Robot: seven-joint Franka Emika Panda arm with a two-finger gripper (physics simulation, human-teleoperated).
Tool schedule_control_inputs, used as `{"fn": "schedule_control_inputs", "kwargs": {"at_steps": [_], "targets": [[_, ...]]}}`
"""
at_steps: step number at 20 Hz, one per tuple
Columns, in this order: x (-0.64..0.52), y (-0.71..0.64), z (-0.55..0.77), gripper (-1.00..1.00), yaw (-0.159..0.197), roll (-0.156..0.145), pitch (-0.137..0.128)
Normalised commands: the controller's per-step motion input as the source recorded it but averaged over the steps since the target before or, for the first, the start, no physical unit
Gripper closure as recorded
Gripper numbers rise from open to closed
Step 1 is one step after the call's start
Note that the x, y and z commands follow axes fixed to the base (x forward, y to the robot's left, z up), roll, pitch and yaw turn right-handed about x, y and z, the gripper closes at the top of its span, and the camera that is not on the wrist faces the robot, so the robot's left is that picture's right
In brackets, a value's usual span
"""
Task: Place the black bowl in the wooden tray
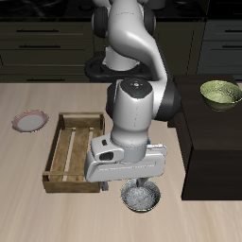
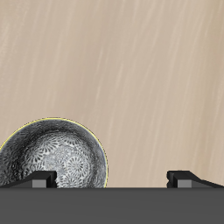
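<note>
Exterior view: the tool [image 1: 139,181] hangs just above the black bowl [image 1: 142,197] near the surface's [image 1: 28,161] front edge, beside the wooden tray [image 1: 74,151]. Wrist view: fingers [image 2: 39,181] spread, empty; the bowl sits off-centre, so I'd straddle one rim before closing.

Two views of one tabletop scene. The exterior view looks down from above at a slant, standing well back, taking in the table [image 1: 28,203], the tray [image 1: 74,151] and the arm [image 1: 132,104], with dark cabinets behind. The wrist view looks straight down from close above the table [image 2: 131,79], its fingertips [image 2: 188,178] at the frame's edge. Both views share the bowl [image 1: 142,197] [image 2: 52,159] and the bare wood around it.
</note>
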Motion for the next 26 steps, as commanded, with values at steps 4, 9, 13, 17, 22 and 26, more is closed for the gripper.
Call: {"fn": "schedule_control_inputs", "kwargs": {"at_steps": [4,9,13,17,22,26], "targets": [[0.0,0.06,-0.15,-1.0,0.016,0.006,0.012],[0.0,0.05,-0.14,-1.0,0.015,-0.004,0.013],[0.0,-0.03,-0.11,-1.0,0.001,-0.004,0.014],[0.02,-0.12,-0.14,-1.0,0.008,-0.025,0.017],[0.0,-0.03,-0.23,-1.0,0.0,0.0,0.032],[-0.02,0.12,-0.31,-1.0,0.011,0.014,0.04]]}}
